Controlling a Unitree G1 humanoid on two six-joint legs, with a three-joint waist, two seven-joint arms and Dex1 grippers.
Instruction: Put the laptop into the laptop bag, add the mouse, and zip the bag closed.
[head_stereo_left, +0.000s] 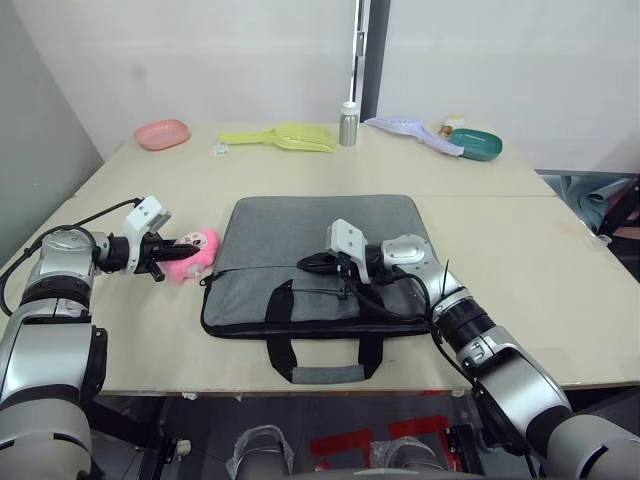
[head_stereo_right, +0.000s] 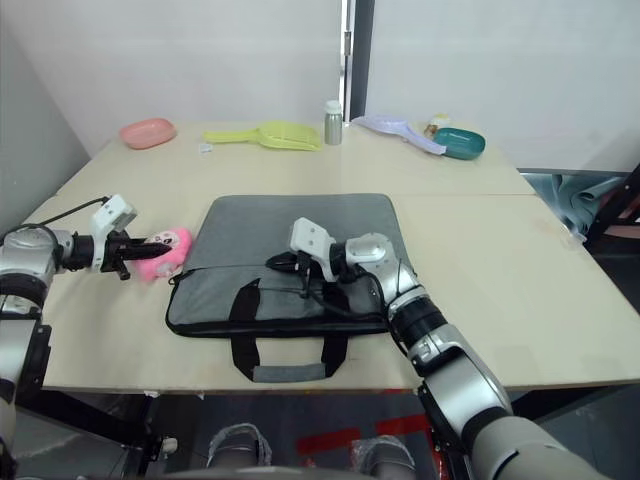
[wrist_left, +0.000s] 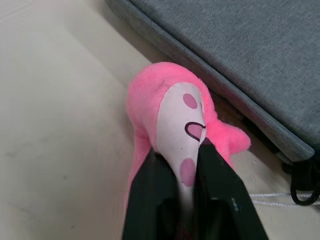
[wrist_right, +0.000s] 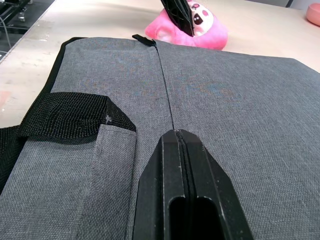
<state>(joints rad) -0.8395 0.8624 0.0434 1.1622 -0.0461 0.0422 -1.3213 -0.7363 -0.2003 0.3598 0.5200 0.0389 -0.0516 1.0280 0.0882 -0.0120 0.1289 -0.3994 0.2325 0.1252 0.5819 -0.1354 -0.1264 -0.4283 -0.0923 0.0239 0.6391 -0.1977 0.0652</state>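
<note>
- Left eye view: the bag (head_stereo_left: 318, 262) lies flat in the middle of the table (head_stereo_left: 540, 250), its long axis running left to right, and its handles (head_stereo_left: 320, 357) hang over the near edge.
- No brand or writing can be read on the bag; the right wrist view shows plain grey cloth and a black strap.
- The right gripper (wrist_right: 184, 150) rests on the bag's front panel with its fingers pressed together; a thin black seam runs from the tips towards a black tab at the bag's left end. I can't make out whether anything is pinched.
- The left gripper (wrist_left: 192, 165) is clamped on a pink plush toy (wrist_left: 170, 107), just beside the bag's left edge.
- The toy's printed face is partly hidden behind the fingers.
- At the far side of the table stand a pink bowl (head_stereo_left: 162, 133), a yellow scoop (head_stereo_left: 285, 137), a metal bottle (head_stereo_left: 348, 124), a lilac scoop (head_stereo_left: 410, 130) and a teal dish (head_stereo_left: 475, 145).
</note>
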